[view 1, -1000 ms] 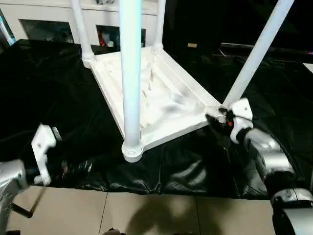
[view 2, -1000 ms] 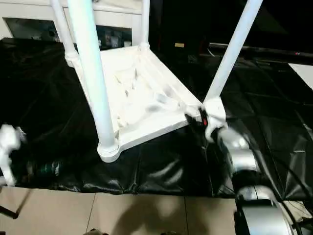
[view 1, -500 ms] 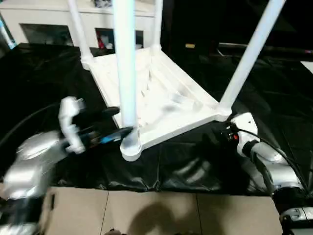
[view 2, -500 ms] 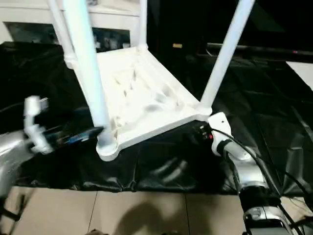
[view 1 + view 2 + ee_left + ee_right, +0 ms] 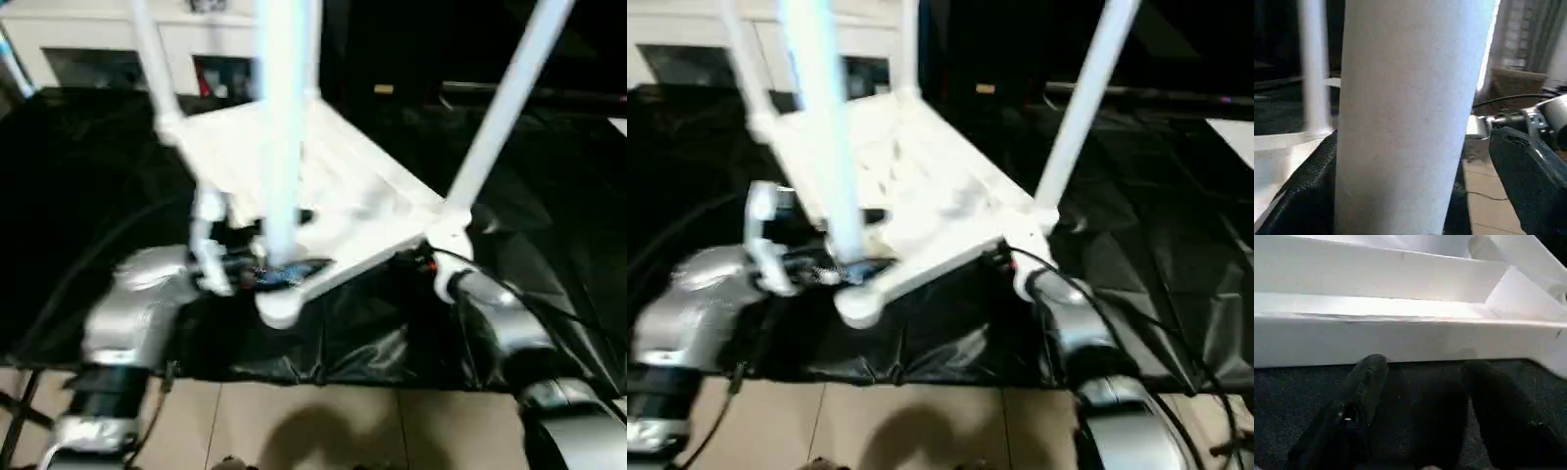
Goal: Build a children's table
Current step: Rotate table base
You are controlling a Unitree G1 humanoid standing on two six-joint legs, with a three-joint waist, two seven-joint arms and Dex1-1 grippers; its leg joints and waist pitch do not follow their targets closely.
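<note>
The left wrist view shows the left gripper (image 5: 1405, 205) spread wide around the near leg (image 5: 284, 127), a finger (image 5: 1528, 171) on each side. The right wrist view shows the right gripper (image 5: 1425, 406) only slightly open just before the tabletop's (image 5: 343, 201) rim. The table lies upside down on the black sheet (image 5: 88, 166), legs pointing up.

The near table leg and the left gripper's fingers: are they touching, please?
Cannot tell: in the left wrist view the leg stands between the open left gripper's fingers, edges hidden or blurred.
</note>
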